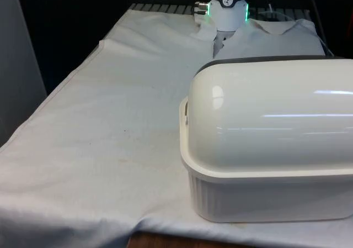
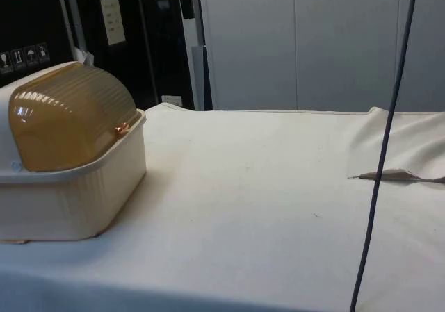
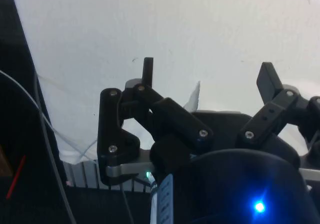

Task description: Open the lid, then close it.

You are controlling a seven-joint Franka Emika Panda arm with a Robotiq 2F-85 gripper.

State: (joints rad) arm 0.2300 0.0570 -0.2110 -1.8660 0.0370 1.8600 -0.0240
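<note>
Lid (image 2: 73,114), amber, ribbed and domed, sits closed on the cream bread box (image 1: 265,195) at the counter's (image 1: 110,148) near end by the front view's right. End effector (image 3: 207,77), fingers spread apart, hovers over bare cloth, well away from the box.

The bread box (image 1: 265,170) stands on the counter (image 1: 110,137) at the front view's right, near the camera. Its lid (image 2: 69,114) sits on top. The robot base (image 1: 228,8) is behind it, at the far end.
</note>
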